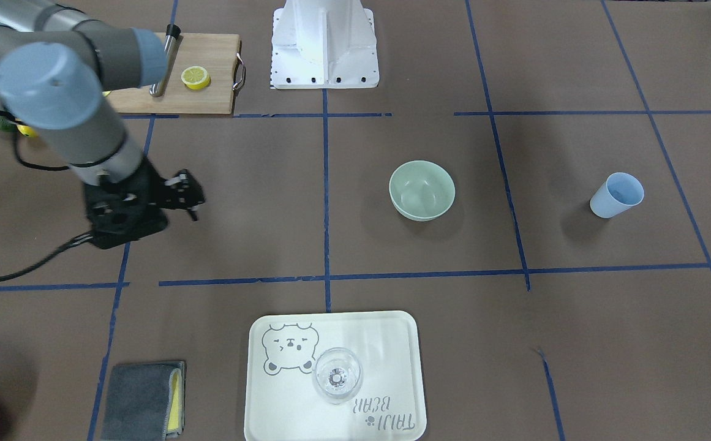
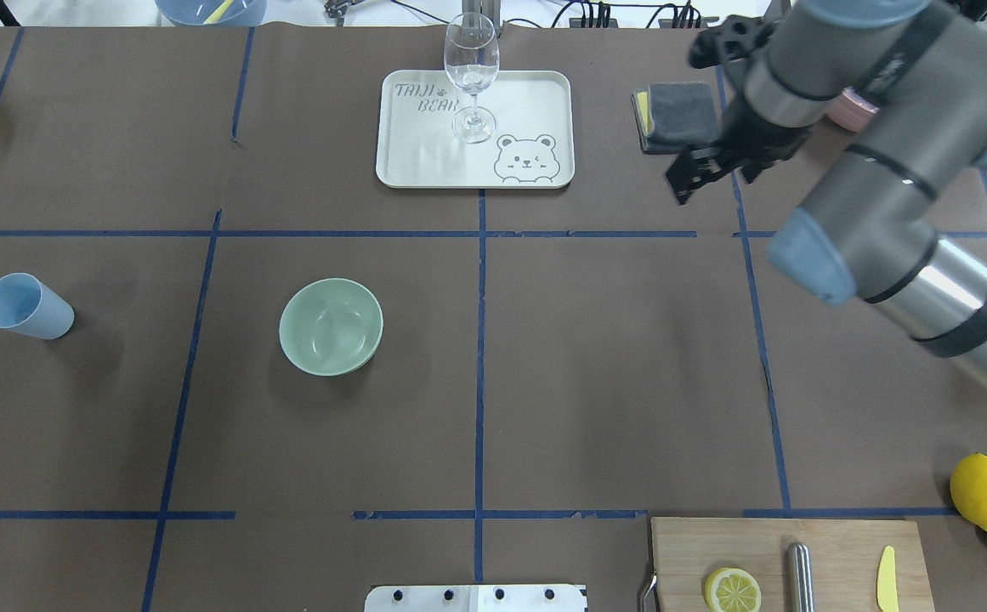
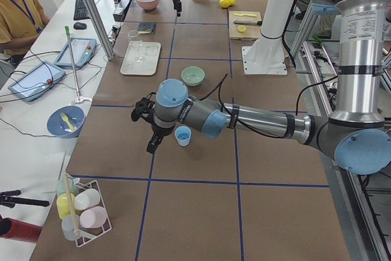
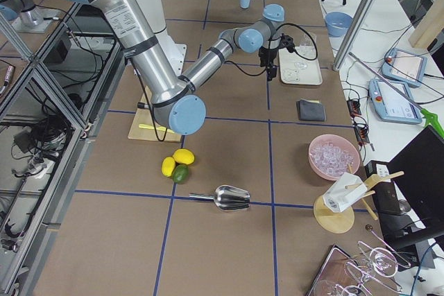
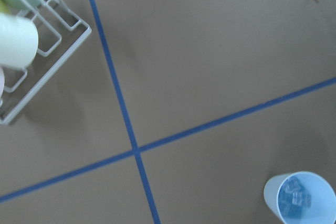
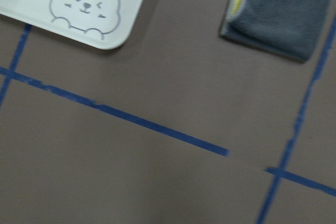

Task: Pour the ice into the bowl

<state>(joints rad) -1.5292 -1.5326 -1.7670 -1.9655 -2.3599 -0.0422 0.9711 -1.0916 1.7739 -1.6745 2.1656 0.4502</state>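
You are at the approach step: the ice [image 5: 294,199] lies in the cup [image 2: 25,306], well apart from the bowl [image 2: 331,326] on the table [image 2: 612,382]; the left claw [image 3: 151,143], whose spread I cannot tell, hovers near the cup, the right claw [image 2: 711,183] hangs apart and empty, so next you must grasp the cup.

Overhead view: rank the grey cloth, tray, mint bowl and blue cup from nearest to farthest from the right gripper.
From the right gripper:
1. grey cloth, just beyond it, far right.
2. tray, far edge, centre.
3. mint bowl, left of centre.
4. blue cup, far left.
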